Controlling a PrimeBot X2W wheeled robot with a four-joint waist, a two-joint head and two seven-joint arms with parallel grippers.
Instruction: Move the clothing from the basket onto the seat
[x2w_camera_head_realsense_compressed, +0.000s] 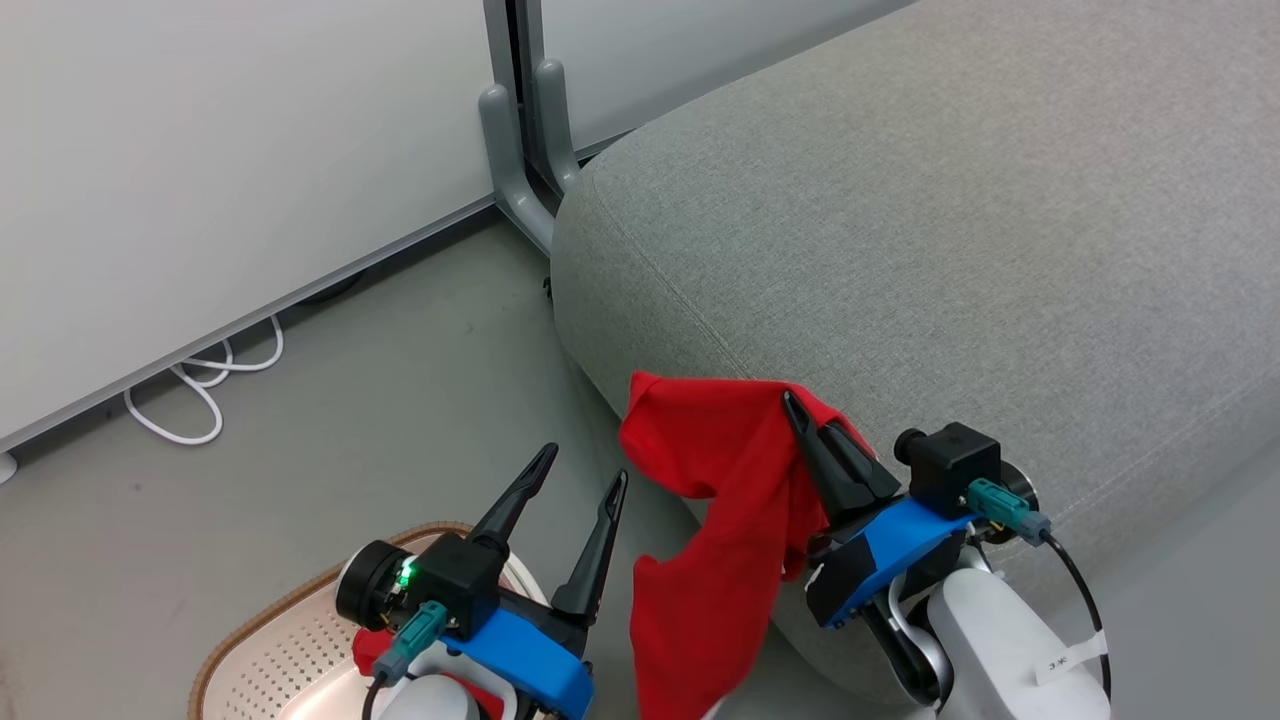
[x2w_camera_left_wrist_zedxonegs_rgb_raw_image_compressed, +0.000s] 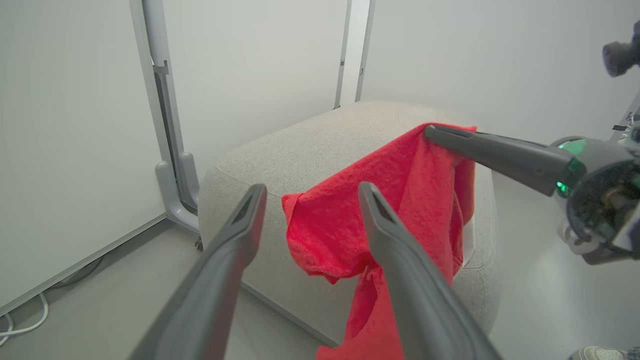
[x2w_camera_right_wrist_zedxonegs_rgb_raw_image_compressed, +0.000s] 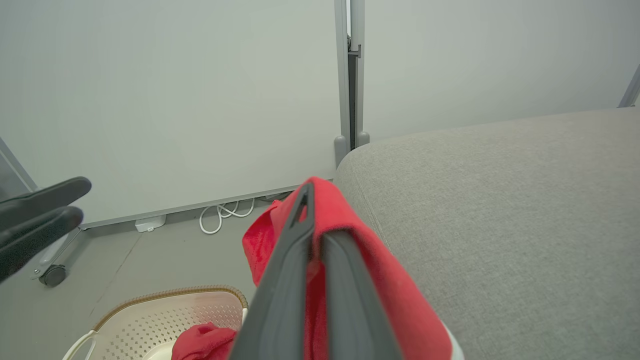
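Held garment (x2w_camera_head_realsense_compressed: 700, 460), long axis seemingly vertical

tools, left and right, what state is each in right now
left tool: open, holding nothing.
right tool: closed on the red garment, which hangs over the seat edge.

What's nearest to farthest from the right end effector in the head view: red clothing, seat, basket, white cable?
From the right end effector:
1. Red clothing, pinched in it.
2. Seat, just beyond its tips.
3. Basket, low on the left.
4. White cable, far left.
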